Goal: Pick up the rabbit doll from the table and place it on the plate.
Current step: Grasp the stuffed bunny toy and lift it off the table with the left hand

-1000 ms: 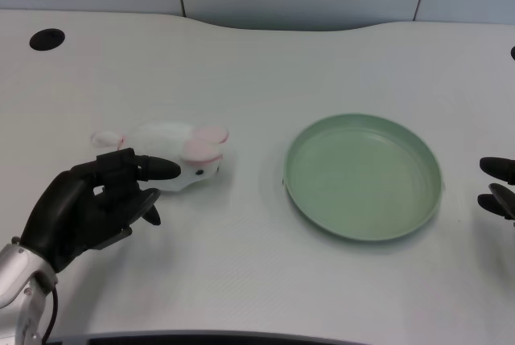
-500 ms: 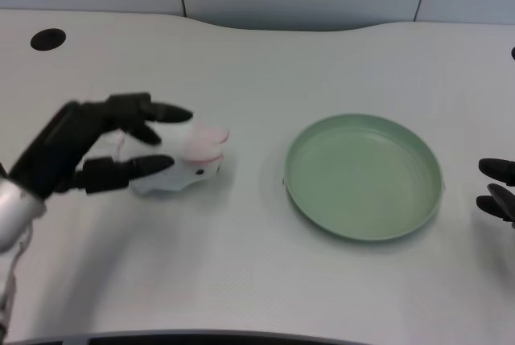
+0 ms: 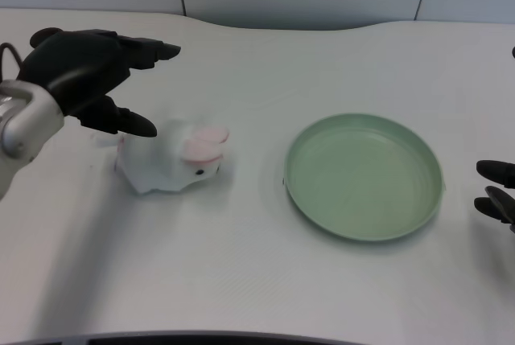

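Note:
The white rabbit doll (image 3: 170, 157) with pink ears lies on the table, left of centre. My left hand (image 3: 90, 75) hovers above and behind it at the upper left, fingers spread apart and holding nothing; its thumb tip reaches down near the doll's back end. The round green plate (image 3: 363, 175) sits to the right of the doll, with nothing on it.
My right hand (image 3: 498, 191) rests at the right edge, just past the plate. The table's back edge curves behind the plate, with a grey wall beyond. A dark rounded edge shows along the bottom of the picture.
My left hand has risen from the near left of the doll and swung up and back, opening its fingers above the doll. The doll and plate have stayed put.

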Controlling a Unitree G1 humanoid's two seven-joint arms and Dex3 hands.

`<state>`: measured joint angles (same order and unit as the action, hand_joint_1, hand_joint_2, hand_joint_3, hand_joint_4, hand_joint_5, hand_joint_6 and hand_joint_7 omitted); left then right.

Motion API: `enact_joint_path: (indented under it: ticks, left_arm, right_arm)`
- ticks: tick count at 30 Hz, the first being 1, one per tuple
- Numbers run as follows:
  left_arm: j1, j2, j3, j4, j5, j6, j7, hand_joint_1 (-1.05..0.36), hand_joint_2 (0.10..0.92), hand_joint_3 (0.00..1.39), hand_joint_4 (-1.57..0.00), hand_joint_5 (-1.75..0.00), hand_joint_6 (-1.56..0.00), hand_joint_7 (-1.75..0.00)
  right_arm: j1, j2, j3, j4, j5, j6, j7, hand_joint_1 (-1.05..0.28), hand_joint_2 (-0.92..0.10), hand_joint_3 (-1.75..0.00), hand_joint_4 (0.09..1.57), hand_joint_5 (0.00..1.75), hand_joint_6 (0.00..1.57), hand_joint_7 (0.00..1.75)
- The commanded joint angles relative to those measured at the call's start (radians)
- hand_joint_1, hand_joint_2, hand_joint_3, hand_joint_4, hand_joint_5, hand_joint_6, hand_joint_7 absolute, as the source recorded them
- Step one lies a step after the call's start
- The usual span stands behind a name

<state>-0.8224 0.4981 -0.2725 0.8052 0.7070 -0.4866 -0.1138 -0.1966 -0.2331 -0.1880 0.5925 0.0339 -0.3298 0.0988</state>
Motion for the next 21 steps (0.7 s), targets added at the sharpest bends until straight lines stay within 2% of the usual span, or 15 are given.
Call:
enact_joint_path:
  ticks: [1, 6, 14, 16, 18, 20, 21]
  left_arm:
    - [-0.061, -0.024, -0.074, 0.089, 0.037, 0.043, -0.021, -0.91, 0.921, 0.06, -0.04, 0.0, -0.13, 0.0]
    - [-0.142, -0.067, -0.144, 0.21, 0.037, 0.087, -0.072, -0.95, 0.921, 0.08, 0.0, 0.0, -0.04, 0.0]
    - [-0.161, -0.066, -0.174, 0.24, 0.017, 0.082, -0.061, -0.95, 0.921, 0.09, 0.0, 0.0, -0.03, 0.0]
    - [-0.24, -0.159, -0.204, 0.369, 0.025, 0.195, -0.195, -1.01, 0.921, 0.08, 0.0, 0.0, -0.01, 0.0]
    - [-0.283, -0.211, -0.226, 0.443, 0.025, 0.26, -0.267, -1.04, 0.92, 0.08, 0.0, 0.0, -0.01, 0.0]
    - [-0.295, -0.226, -0.236, 0.466, 0.022, 0.28, -0.285, -1.05, 0.918, 0.07, 0.0, 0.0, -0.02, -0.01]
    - [-0.3, -0.238, -0.246, 0.478, 0.026, 0.299, -0.294, -1.05, 0.918, 0.07, 0.0, 0.0, -0.03, -0.01]
  right_arm:
    - [0.019, -0.012, -0.004, -0.018, 0.004, 0.0, 0.0, -0.4, -0.92, -0.13, 1.06, 0.01, 0.99, 0.0]
    - [0.029, -0.013, -0.005, -0.032, 0.005, 0.003, 0.003, -0.41, -0.92, -0.14, 1.06, 0.0, 0.98, 0.0]
    - [0.03, -0.013, -0.005, -0.035, 0.005, 0.005, 0.003, -0.41, -0.92, -0.15, 1.06, 0.0, 0.98, 0.0]
    - [0.069, -0.006, -0.009, -0.09, 0.026, 0.015, 0.021, -0.43, -0.92, -0.13, 1.06, 0.0, 0.99, 0.0]
    - [0.094, -0.001, -0.012, -0.132, 0.041, 0.032, 0.032, -0.43, -0.92, -0.12, 1.06, 0.0, 0.99, 0.0]
    - [0.106, 0.002, -0.015, -0.158, 0.048, 0.051, 0.037, -0.44, -0.92, -0.12, 1.06, 0.0, 1.0, 0.01]
    - [0.115, 0.001, -0.015, -0.171, 0.052, 0.053, 0.043, -0.44, -0.92, -0.12, 1.06, 0.0, 1.0, 0.01]
